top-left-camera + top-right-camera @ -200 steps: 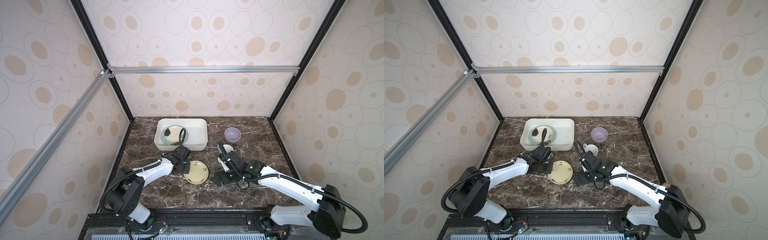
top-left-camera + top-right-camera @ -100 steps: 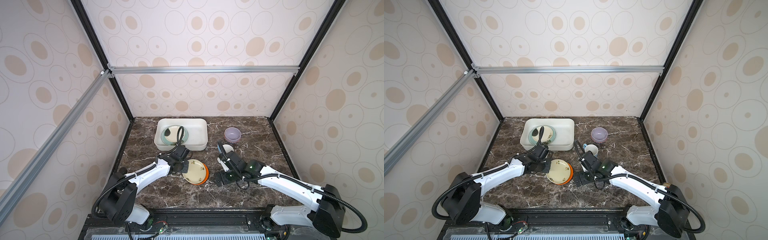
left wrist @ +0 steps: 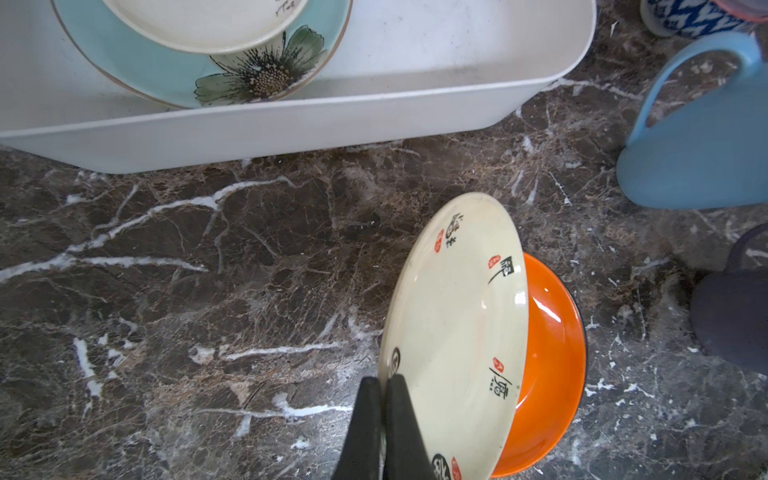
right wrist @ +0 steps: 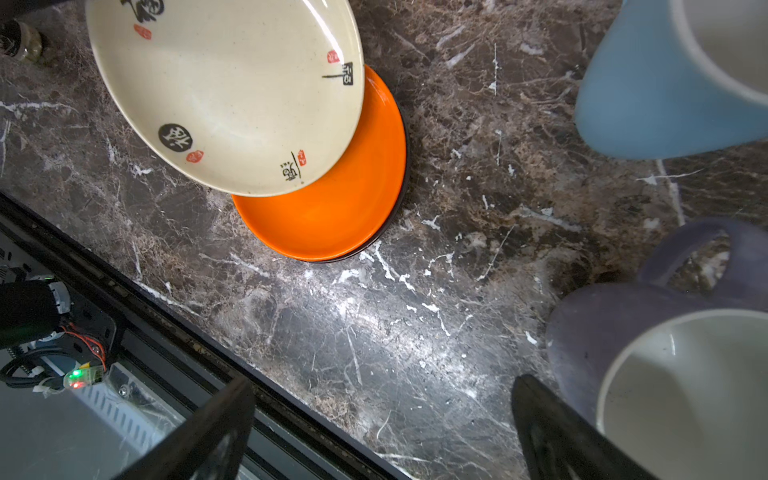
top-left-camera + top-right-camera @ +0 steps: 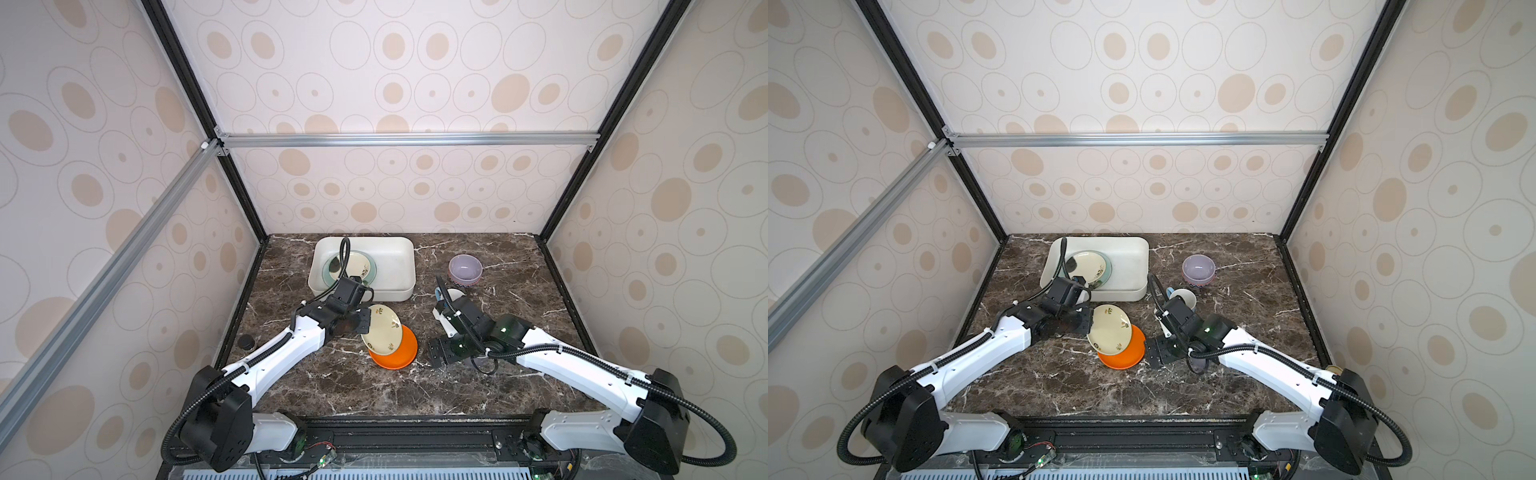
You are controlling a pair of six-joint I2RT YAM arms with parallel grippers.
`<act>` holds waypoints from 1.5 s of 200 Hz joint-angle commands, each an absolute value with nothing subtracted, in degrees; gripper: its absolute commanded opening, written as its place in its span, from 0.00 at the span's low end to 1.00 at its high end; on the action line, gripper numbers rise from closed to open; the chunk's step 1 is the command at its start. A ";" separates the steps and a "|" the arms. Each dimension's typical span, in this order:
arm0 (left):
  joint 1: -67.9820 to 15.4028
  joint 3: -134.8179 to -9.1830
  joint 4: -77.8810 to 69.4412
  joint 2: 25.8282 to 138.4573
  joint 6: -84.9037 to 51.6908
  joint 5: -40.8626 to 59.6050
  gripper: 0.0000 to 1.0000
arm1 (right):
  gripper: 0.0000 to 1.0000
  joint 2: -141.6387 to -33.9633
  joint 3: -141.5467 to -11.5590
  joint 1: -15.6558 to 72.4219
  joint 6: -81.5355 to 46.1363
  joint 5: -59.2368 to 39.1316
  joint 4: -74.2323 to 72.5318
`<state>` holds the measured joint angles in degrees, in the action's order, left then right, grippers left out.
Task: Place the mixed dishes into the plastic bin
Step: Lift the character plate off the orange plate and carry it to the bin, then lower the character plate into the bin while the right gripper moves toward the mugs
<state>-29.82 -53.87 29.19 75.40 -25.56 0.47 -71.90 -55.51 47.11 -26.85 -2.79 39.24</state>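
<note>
A: While the small cream floral plate (image 5: 381, 332) lay flat over the orange plate (image 5: 401, 357) a second ago, it now hangs tilted, one edge up, the orange face bared beneath it. What's got it?

B: The left gripper (image 3: 380, 401), jaws pinched shut on the plate's near rim. The low edge looks close to the orange plate, touching or not I cannot tell

A: So the stack is split?

B: I'd say so; this plate is on its way, the orange one waits on the table (image 5: 332, 395). The plastic bin (image 5: 361, 240) sits just beyond the left gripper, holding the teal flower plate (image 3: 166, 75) with another cream plate (image 3: 199, 20) on it

A: Room to get over?

B: The bin's near wall must be cleared, so lift first. Its right half is bare. The light blue mug (image 3: 702, 158) stands beside the path, near the bin's corner

A: And the other arm?

B: The right gripper (image 4: 382, 380) hangs wide open, empty, just beside the purple mug (image 4: 615, 332), apart from the plates. The lavender bowl (image 5: 465, 268) stands well clear, beyond the mugs
</note>
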 commanded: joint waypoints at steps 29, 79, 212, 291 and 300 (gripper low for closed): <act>-28.91 -56.73 29.53 73.15 -24.37 3.20 0.00 | 1.00 -72.42 -57.04 46.67 -26.28 -2.37 40.87; -28.28 -60.19 30.51 72.37 -24.04 3.78 0.00 | 1.00 -72.27 -58.25 46.58 -26.07 -2.29 41.54; -17.90 -75.24 29.13 81.28 -21.18 9.15 0.00 | 1.00 -74.86 -68.77 43.89 -22.27 -1.62 46.10; -7.72 -85.74 25.88 96.52 -21.11 11.68 0.00 | 1.00 -81.72 -77.05 39.37 -18.94 -5.07 47.99; -7.02 -86.93 25.62 98.50 -21.27 11.76 0.00 | 1.00 -82.65 -78.07 38.82 -18.59 -5.63 48.11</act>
